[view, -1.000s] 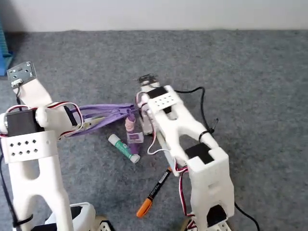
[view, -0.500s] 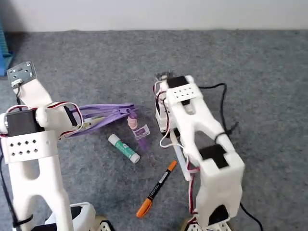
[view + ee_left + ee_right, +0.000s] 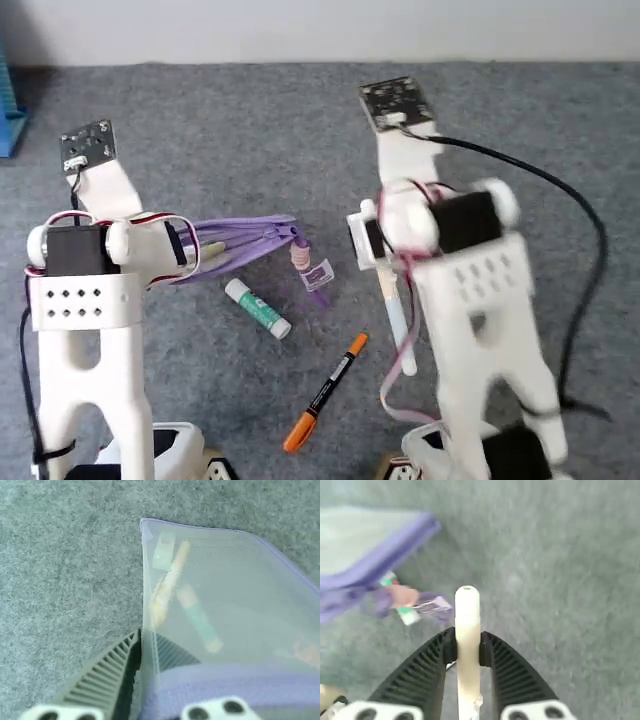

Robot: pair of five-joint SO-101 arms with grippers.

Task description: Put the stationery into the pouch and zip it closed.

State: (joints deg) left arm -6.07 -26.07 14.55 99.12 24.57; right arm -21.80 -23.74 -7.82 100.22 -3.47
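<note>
Above the worktop (image 3: 560, 150), the right tool (image 3: 467, 640) is clamping a white pen (image 3: 467, 612); the left tool (image 3: 145, 641) is pinching the pouch (image 3: 225, 605) by its edge.

The left hand (image 3: 205, 258) holds the pouch (image 3: 240, 238) over the desk (image 3: 520, 130), with the zipper end pointing to 3 o'clock and the zipper tag (image 3: 312, 270) just beyond it. The glue stick (image 3: 257, 308) lies on the desk just at 6 o'clock of the pouch. The marker (image 3: 325, 390) lies at 5 o'clock of the glue stick, apart from it. The right hand (image 3: 467, 636) grips a pen (image 3: 467, 607) near the tag, at its 3 o'clock.
</note>
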